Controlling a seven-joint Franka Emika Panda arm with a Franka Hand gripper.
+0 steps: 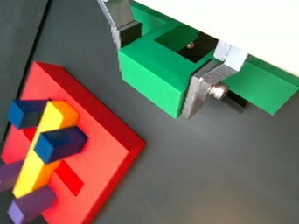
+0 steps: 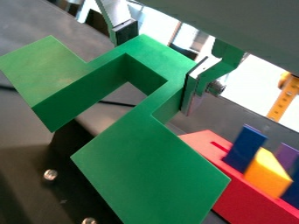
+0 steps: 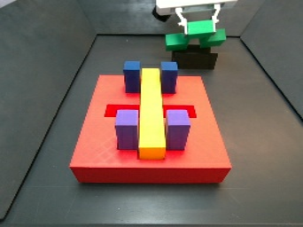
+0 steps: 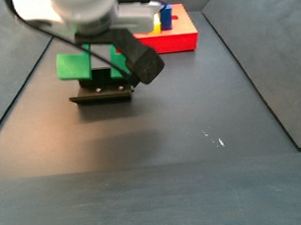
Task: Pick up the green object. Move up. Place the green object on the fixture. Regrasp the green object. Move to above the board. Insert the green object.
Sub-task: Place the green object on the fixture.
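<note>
- Where the gripper [image 3: 197,22] hangs at the far end of the enclosure, a dark side wall [image 3: 263,71] and the back edge of the floor run close beside it, while bare dark floor [image 4: 183,141] lies open toward the board [image 3: 101,146].
- One green object [image 3: 196,36] is in view, one black fixture [image 3: 196,58] and one red board.
- On the board stand one long yellow bar [image 3: 151,111], two blue blocks [image 3: 133,74] and two purple blocks [image 3: 128,129], the blocks paired on either side of the bar.
- One red cut-out slot shows on each side of the bar between the blue and purple blocks.
- Directly below the gripper, the green object is held tilted just above the fixture, and the fixture stands on the floor, apart from the board's far edge.
- In both wrist views the silver fingers [image 1: 215,80] stand on either side of the green object's narrow middle part, with its wider green parts spreading out beyond them.
- In a wrist view one finger [image 2: 201,86] lies flat against the green face; the gripper is clamped onto the green object at a narrow opening.
- In a side view the arm's white body [image 4: 78,7] hides the fingers, with the green object [image 4: 76,65] showing beside it above the fixture [image 4: 102,94].
</note>
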